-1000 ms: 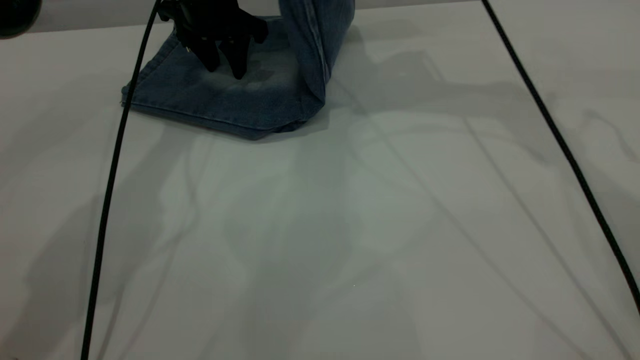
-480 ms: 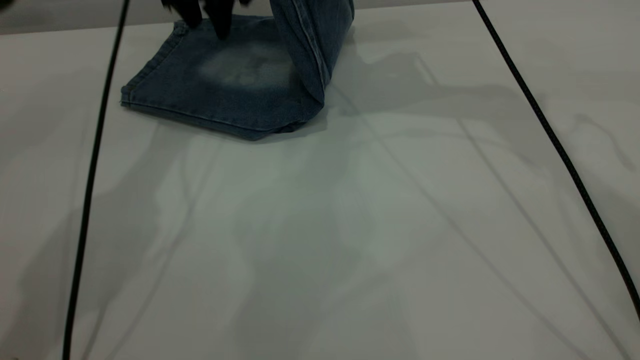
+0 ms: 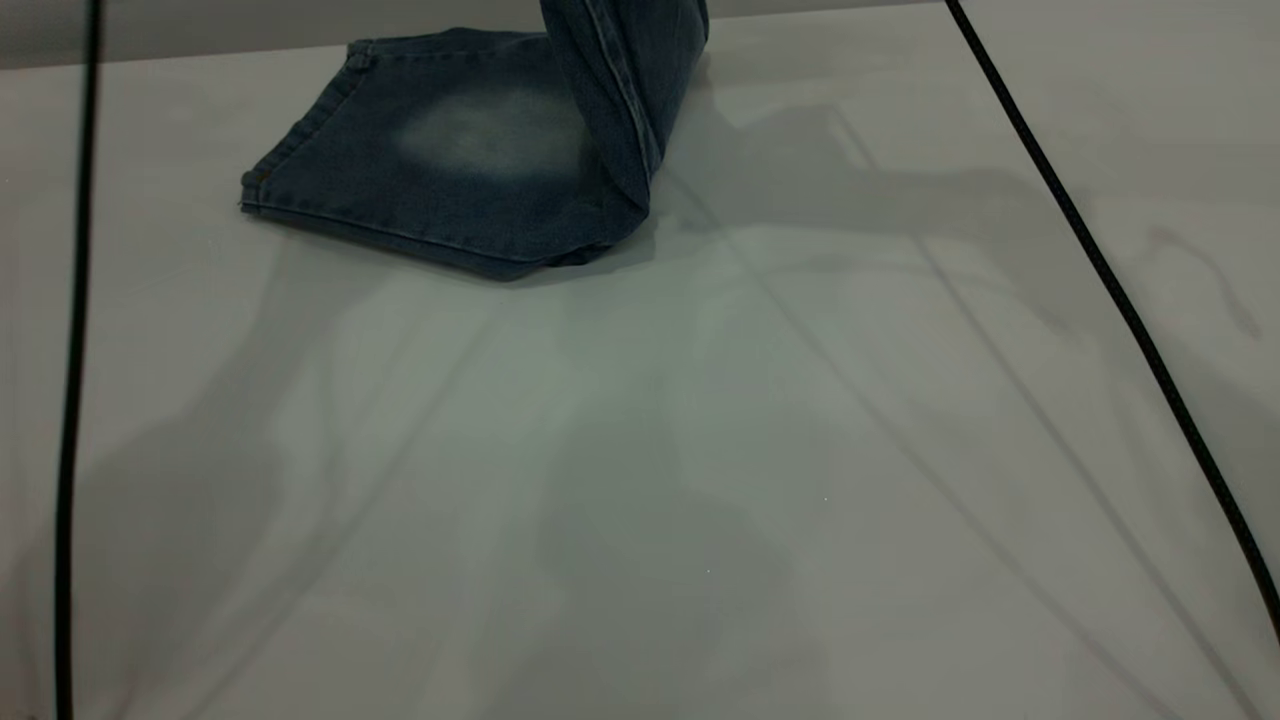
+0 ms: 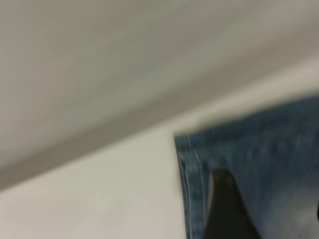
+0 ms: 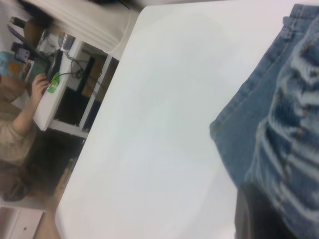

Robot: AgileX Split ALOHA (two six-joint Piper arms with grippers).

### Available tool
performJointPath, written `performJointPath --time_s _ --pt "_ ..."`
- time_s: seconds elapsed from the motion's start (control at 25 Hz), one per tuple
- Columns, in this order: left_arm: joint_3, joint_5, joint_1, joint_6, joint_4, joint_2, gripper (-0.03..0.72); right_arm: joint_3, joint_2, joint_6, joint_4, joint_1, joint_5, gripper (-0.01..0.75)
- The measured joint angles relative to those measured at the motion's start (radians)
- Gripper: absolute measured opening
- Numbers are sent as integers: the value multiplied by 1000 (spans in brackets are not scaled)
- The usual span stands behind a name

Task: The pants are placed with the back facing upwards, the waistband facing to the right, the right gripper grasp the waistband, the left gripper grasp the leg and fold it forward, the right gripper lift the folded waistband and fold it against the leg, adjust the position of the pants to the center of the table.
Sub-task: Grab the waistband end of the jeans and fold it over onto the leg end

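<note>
The dark blue denim pants [image 3: 470, 170] carry a pale, washed-out faded patch on the flat part, with lighter stitched seams along the hem and the raised fold; in the right wrist view the cloth [image 5: 279, 129] reads mid-blue with whitish streaks. The smooth tabletop [image 3: 640, 450] is plain off-white, and two thin cables [image 3: 1120, 300] are black

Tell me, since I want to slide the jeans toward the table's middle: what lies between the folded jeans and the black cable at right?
Only bare white table with shadows, between the jeans and the cable, per the exterior view.
</note>
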Motion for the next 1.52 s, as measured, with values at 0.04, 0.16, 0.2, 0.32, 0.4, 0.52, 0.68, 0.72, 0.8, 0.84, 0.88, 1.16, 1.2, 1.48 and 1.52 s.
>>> performJointPath --time_s 0.04,0.16,0.2,0.32,0.4,0.52,0.68,0.72,0.8,0.84,0.88,1.16,1.2,1.48,1.52 --pt "-12 0 -2 -8 -6 -24 399 0 0 -1 0 5 -14 104" --pt "-38 -1 -11 -10 -68 -111 399 0 3 -27 1 30 -51 104" --pt "-38 -1 -18 0 -87 -138 399 0 3 -33 1 42 -72 104" --pt "-38 -1 -27 36 -137 -202 399 0 6 -48 11 78 -127 106" --pt "-38 -1 -30 37 -154 -227 399 0 19 -48 22 104 -166 106" --pt "-38 -4 -41 37 -168 -233 399 0 51 -56 30 142 -214 107" --pt "-37 -3 -53 41 -206 -230 399 -32 106 -59 69 183 -263 108" --pt "-37 -4 -56 49 -210 -230 399 -44 123 -59 81 190 -267 108" --pt "-37 -4 -60 61 -214 -230 399 -80 154 -59 110 202 -266 108" --pt "-37 -4 -60 61 -218 -230 399 -97 171 -59 126 210 -268 108" --pt "-37 -4 -60 61 -219 -230 399 -111 184 -59 144 216 -268 108" --pt "-37 -4 -59 70 -226 -230 399 -211 268 -60 226 245 -258 195" --pt "-37 -4 -59 75 -226 -230 399 -219 273 -60 228 245 -256 233" --pt "-37 -4 -59 87 -226 -230 399 -219 273 -60 217 244 -282 492" --pt "-37 -4 -59 87 -226 -230 399 -219 273 -60 206 244 -291 514"
